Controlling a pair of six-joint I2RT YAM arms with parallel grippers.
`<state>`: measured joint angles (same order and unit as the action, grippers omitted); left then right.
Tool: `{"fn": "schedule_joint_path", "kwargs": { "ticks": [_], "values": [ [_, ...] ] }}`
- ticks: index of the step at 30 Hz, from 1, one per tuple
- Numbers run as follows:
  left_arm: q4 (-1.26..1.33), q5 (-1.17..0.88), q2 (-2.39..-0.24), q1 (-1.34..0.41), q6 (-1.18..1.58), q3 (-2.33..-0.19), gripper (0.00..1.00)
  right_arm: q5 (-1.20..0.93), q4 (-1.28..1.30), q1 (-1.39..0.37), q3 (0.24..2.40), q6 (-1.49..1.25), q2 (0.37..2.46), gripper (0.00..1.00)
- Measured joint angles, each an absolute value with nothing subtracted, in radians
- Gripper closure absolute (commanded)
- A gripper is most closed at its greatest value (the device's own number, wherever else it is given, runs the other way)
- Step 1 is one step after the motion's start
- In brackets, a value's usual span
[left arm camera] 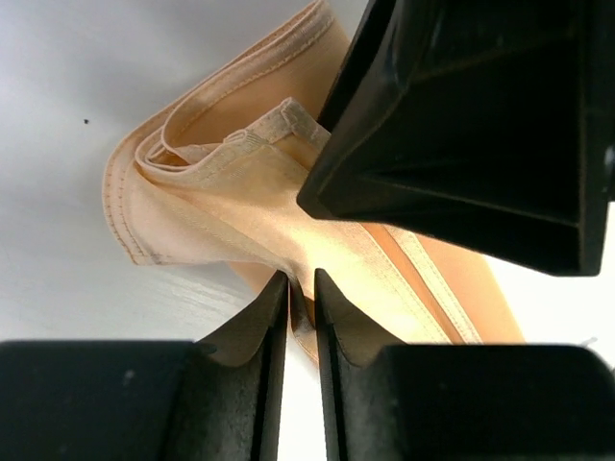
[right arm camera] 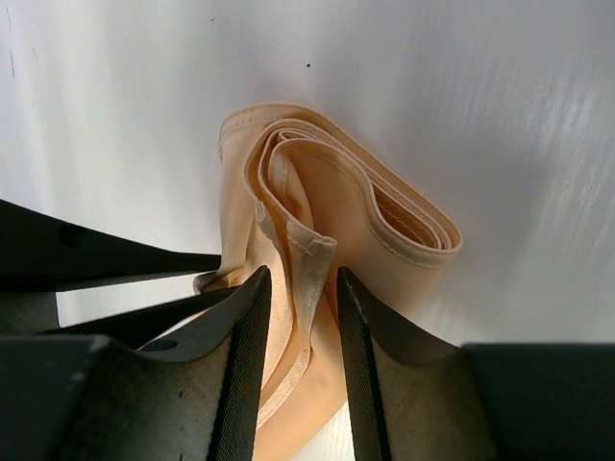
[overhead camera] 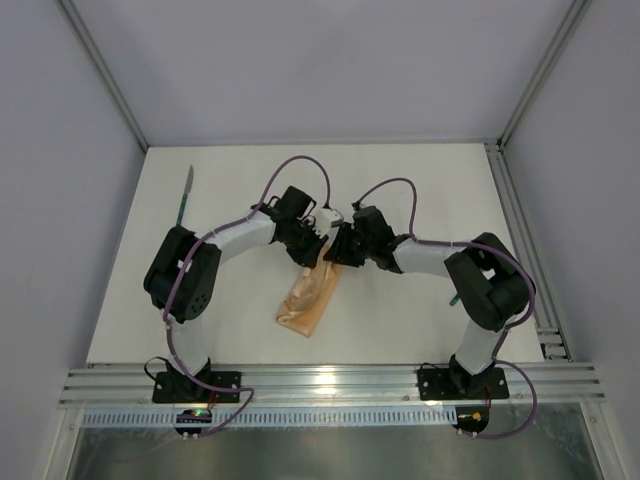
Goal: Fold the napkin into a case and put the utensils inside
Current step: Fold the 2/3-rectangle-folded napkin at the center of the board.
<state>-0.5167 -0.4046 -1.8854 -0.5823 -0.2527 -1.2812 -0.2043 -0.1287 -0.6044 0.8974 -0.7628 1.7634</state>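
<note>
The napkin [overhead camera: 308,300] is seen as plain peach-orange, unpatterned, with a slightly paler stitched hem. The knife [overhead camera: 185,196] is marked by a teal-green handle and a silver blade, and the table [overhead camera: 430,190] is white. The arms [overhead camera: 245,236] are coloured black and white, the cables [overhead camera: 300,163] purple, the fingers [left arm camera: 258,331] black.

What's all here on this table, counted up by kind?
robot arms: 2, left arm and right arm
peach napkin: 1
teal-handled utensil: 1 in clear view
green sliver beside right arm: unclear, not counted
Total: 4
</note>
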Motion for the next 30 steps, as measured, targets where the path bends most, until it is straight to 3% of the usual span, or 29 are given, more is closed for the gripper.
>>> {"fn": "schedule_joint_path", "kwargs": {
  "ticks": [1, 3, 9, 16, 18, 21, 25, 30],
  "values": [
    [-0.514, -0.410, -1.885, -0.582, -0.256, -1.276, 0.76, -0.204, -0.130, -0.602, 0.897, -0.763, 1.763, 0.71],
    [-0.512, -0.420, -1.885, -0.582, -0.265, -1.269, 0.70, -0.204, -0.133, -0.596, 0.897, -0.762, 1.765, 0.78],
    [-0.487, -0.443, -1.885, -0.582, -0.265, -1.267, 0.58, -0.212, -0.164, -0.580, 0.897, -0.764, 1.816, 0.81],
    [-0.426, -0.453, -1.885, -0.580, -0.242, -1.267, 0.51, -0.228, -0.216, -0.572, 0.882, -0.768, 1.829, 0.94],
    [-0.415, -0.452, -1.885, -0.580, -0.242, -1.268, 0.53, -0.231, -0.228, -0.569, 0.874, -0.770, 1.829, 0.96],
    [-0.415, -0.447, -1.891, -0.580, -0.239, -1.280, 0.73, -0.235, -0.242, -0.567, 0.864, -0.774, 1.829, 0.96],
    [-0.413, -0.447, -1.916, -0.580, -0.239, -1.306, 0.91, -0.239, -0.263, -0.564, 0.854, -0.781, 1.829, 0.96],
    [-0.415, -0.449, -1.920, -0.585, -0.245, -1.307, 1.00, -0.243, -0.287, -0.563, 0.842, -0.793, 1.829, 0.96]
  ]
}}
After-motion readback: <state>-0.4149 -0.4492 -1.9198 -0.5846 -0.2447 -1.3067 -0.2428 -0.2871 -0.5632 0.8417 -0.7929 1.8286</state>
